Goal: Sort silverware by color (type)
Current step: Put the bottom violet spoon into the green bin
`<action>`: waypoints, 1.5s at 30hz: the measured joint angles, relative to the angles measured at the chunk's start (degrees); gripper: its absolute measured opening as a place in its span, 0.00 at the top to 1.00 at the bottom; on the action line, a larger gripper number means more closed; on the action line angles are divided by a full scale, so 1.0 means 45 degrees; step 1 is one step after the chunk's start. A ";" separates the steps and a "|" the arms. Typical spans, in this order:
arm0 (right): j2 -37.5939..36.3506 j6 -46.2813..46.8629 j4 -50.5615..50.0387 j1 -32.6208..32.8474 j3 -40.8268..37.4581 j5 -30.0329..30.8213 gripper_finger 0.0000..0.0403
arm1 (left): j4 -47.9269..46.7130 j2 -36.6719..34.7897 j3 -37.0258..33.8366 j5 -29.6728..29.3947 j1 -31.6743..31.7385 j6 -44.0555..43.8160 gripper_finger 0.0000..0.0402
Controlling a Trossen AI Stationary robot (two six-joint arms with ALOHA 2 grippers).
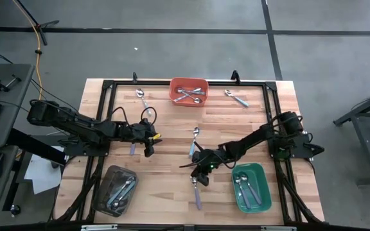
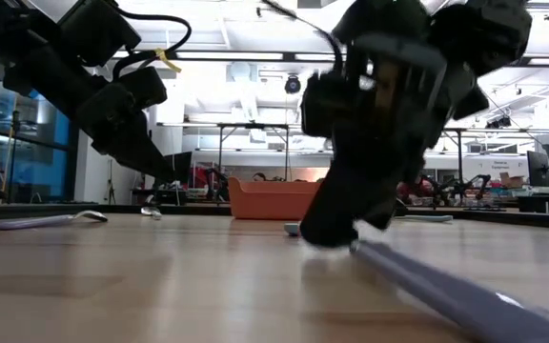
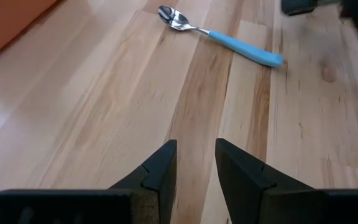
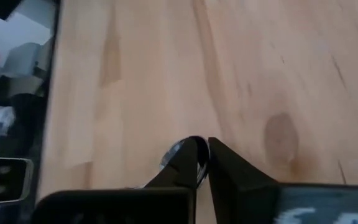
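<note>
Landmark: the orange tray [image 1: 189,91] at the far edge of the surface [image 1: 172,128].

Well to its left and nearer, the left tool [image 1: 150,151] hovers with fingers parted around nothing, a purple-handled spoon [image 1: 133,147] just beside it.

Nearer than the tray and slightly right, the right tool [image 1: 198,168] is closed on the bowl end of a lavender spoon [image 1: 197,193] lying flat on the surface; its handle runs toward the near edge.

Judged step: grasping this spoon. Next comes lifting it clear and carrying it to the tray for its colour; which one, I cannot tell.
</note>
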 joint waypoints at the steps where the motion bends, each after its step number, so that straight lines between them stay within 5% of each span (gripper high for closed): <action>1: -0.0217 -0.0011 -0.0106 0.0000 0.0000 0.0003 0.99 | 0.0000 0.0000 0.0000 0.0000 0.0001 0.0080 0.74; 13: -0.5120 0.0000 -0.5076 0.0390 0.0000 0.0254 1.00 | -0.0004 0.0000 0.0000 -0.0003 0.0003 -0.0016 0.74; 25: -1.0159 0.4665 -1.1955 0.2321 0.0019 0.0318 1.00 | 0.0005 0.0000 0.0000 0.0000 0.0005 -0.0026 0.74; 32: -0.9940 0.6241 -1.6096 0.3387 -0.0159 0.1335 1.00 | 0.0005 0.0000 0.0000 -0.0005 0.0005 -0.0060 0.74; 45: -0.9108 0.6230 -1.3482 0.3395 -0.2742 0.0962 0.99 | 0.0005 0.0000 0.0000 0.0000 0.0005 -0.0070 0.74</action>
